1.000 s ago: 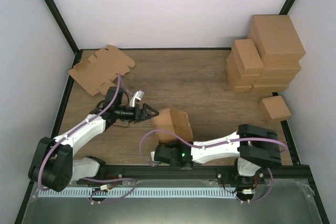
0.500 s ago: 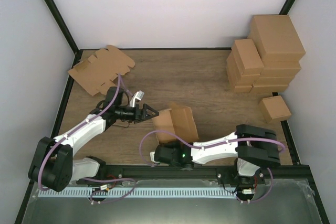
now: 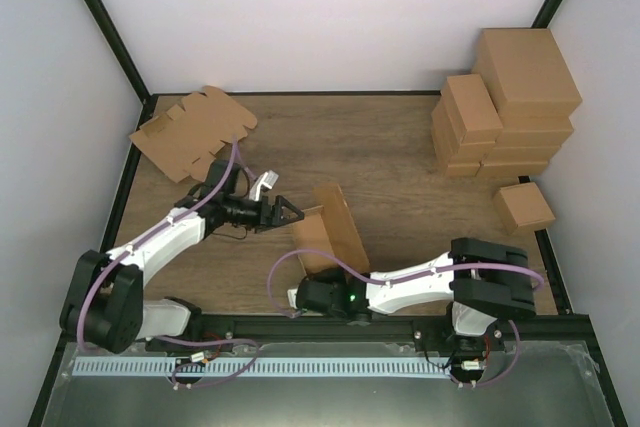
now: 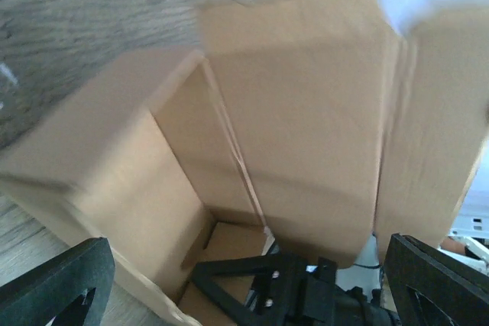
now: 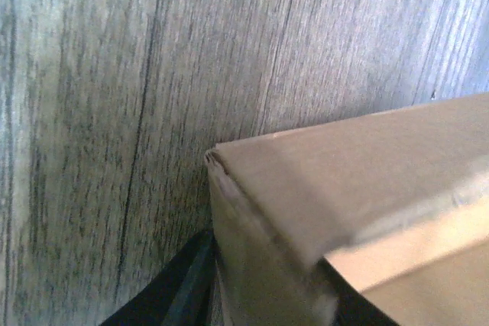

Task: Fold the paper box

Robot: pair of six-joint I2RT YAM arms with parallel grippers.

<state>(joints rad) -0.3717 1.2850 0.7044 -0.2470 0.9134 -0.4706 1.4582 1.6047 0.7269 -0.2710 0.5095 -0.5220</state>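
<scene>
The paper box [image 3: 335, 229] stands partly folded on the wooden table at front centre, its lid flap raised on edge. My left gripper [image 3: 288, 212] is open just left of the box and points at it. In the left wrist view its wide-spread fingers [image 4: 53, 288] frame the box's open inside [image 4: 298, 127]. My right gripper [image 3: 312, 269] is opening around the box's near wall. In the right wrist view the wall [image 5: 260, 265] sits between its dark fingers [image 5: 172, 292]. One right finger [image 4: 244, 288] shows inside the box.
A pile of flat notched cardboard blanks [image 3: 190, 132] lies at the far left corner. Stacked brown cartons [image 3: 505, 107] stand at the far right, with one small carton [image 3: 524, 207] in front of them. A black frame [image 3: 120, 197] edges the table.
The box's lid flap has swung from leaning outward to standing nearly upright. My left gripper has barely moved. The right gripper is loosening its hold.
</scene>
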